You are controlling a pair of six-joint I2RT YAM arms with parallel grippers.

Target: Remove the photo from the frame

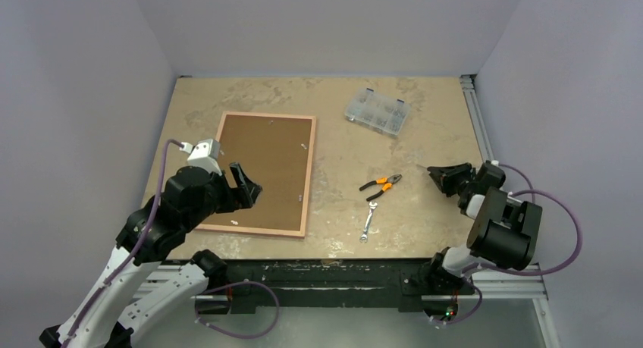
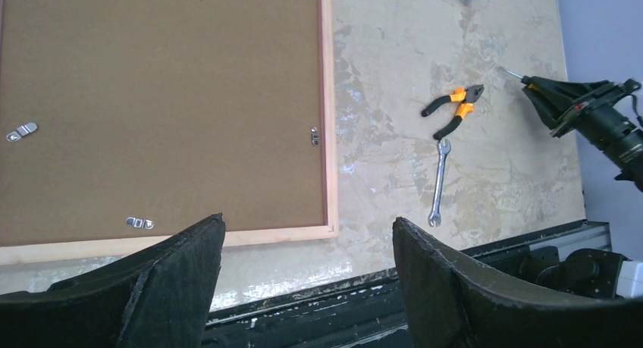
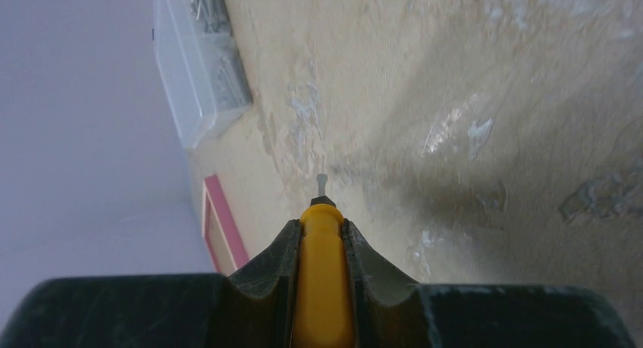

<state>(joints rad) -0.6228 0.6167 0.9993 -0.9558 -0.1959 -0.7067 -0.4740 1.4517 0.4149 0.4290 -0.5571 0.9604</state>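
The photo itself is hidden. It should sit under the brown fibreboard backing, which faces up inside the pink-rimmed rectangular frame lying flat on the left of the beige table. At least 5 small metal turn tabs sit at the backing's edges, already turned clear of the rim, so putting the screwdriver down looks like the step in hand. The right gripper, clenched on a yellow-handled screwdriver, hangs well apart and is about to let it go on the table. The left gripper hovers spread wide over the frame's near edge.

Orange pliers lie beside a wrench, parts box and yellow-handled screwdriver apart.
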